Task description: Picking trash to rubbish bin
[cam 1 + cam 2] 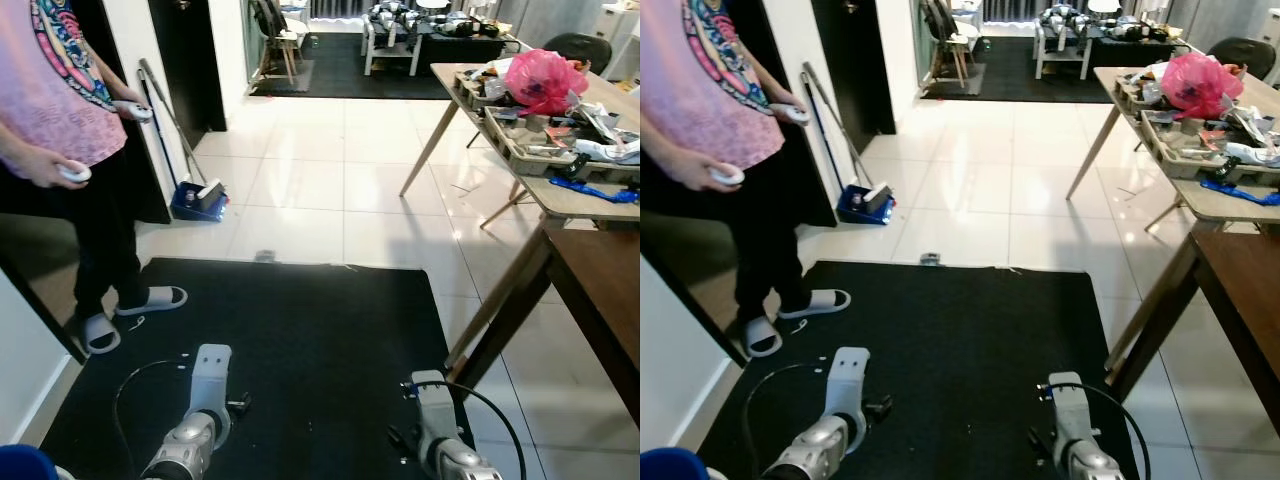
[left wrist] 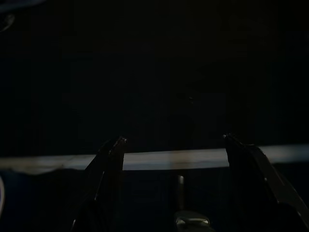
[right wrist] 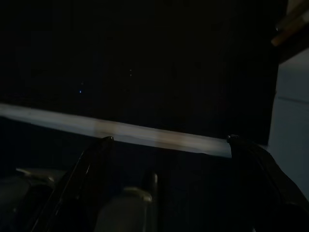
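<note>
The robot stands on a black mat (image 1: pixel 300 340) with both arms hanging low in front of it. In the wrist views the left gripper (image 2: pixel 174 140) has its two black fingers spread wide apart, with nothing between them. The right gripper (image 3: pixel 169 140) is spread wide too, and it holds nothing. Both wrist views are very dark, with just a pale strip of floor across them.

Far ahead of the two grippers, just past the far edge of the mat, a small dark scrap (image 1: pixel 265 256) lies on the shiny white tiles (image 1: pixel 330 200). It is too small to tell what it is. Farther off, ahead of the left gripper, a blue dustpan (image 1: pixel 198 200) sits on the tiles with a broom (image 1: pixel 165 110) leaning by the wall.

A person (image 1: pixel 70 120) in a pink shirt and grey slippers stands off to the left of the left gripper, at the mat's edge, with a small white controller (image 1: pixel 72 174) in each hand.

Well ahead and to the right of the right gripper stands a messy table (image 1: pixel 560 195) with a pink plastic bag (image 1: pixel 545 80) on top.
</note>
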